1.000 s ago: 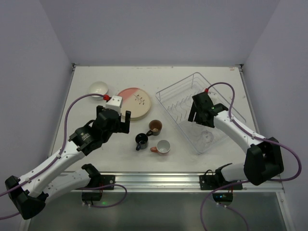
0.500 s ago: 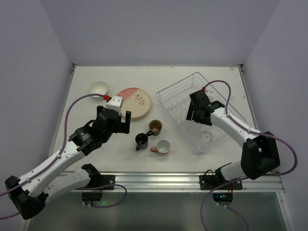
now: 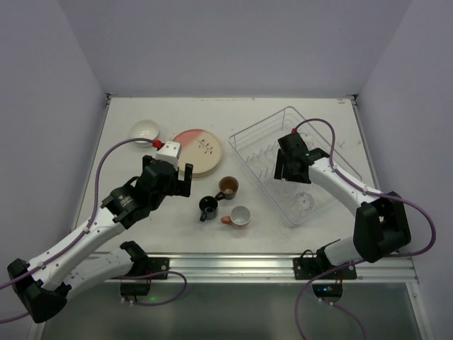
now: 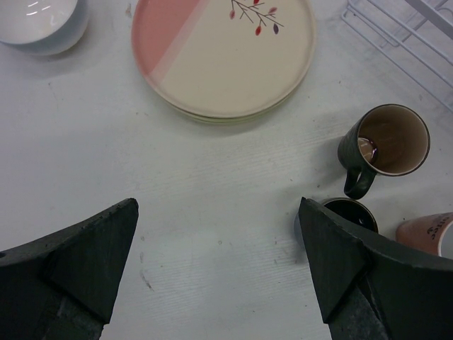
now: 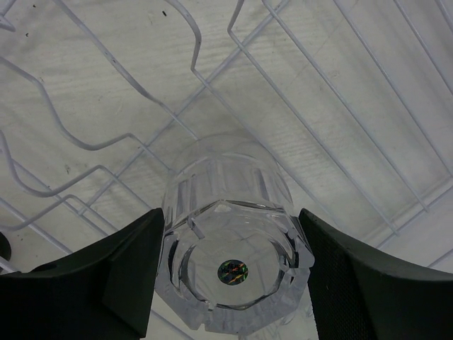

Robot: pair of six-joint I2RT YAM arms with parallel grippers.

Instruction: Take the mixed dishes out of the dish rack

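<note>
The matte white table point(image 3: 177, 113), faintly scuffed, carries everything. The dish rack point(image 3: 255, 145), a basket of thin glossy white wire with wavy prongs, encloses the right tool point(image 5: 231, 212), so the step in hand looks to be taking out the faceted glass point(image 5: 230, 269). The left tool point(image 4: 217, 212) hangs released, fingers spread wide over bare table. Ahead of it lies the stack of plates point(image 4: 233, 64), round, flat and smooth-glazed, the top one cream with a pink segment and a sprig mark. The small white bowl point(image 4: 39, 25), round and shiny, sits ahead and to its left. Off that tool's right finger stand three little handled cups: a brown-lined cup point(image 4: 386, 142), a dark blue cup point(image 4: 347, 212) just beside the fingertip, and a salmon cup point(image 4: 425, 230). Smallest in play, the faceted glass sits inside the rack directly between the right tool's fingers, clear, thick-walled and slick. The pads lie at its flanks, but I cannot tell whether they clamp it. The next move probably calls for a firm squeeze and a straight lift clear of the wires, since glass this smooth could slip.
</note>
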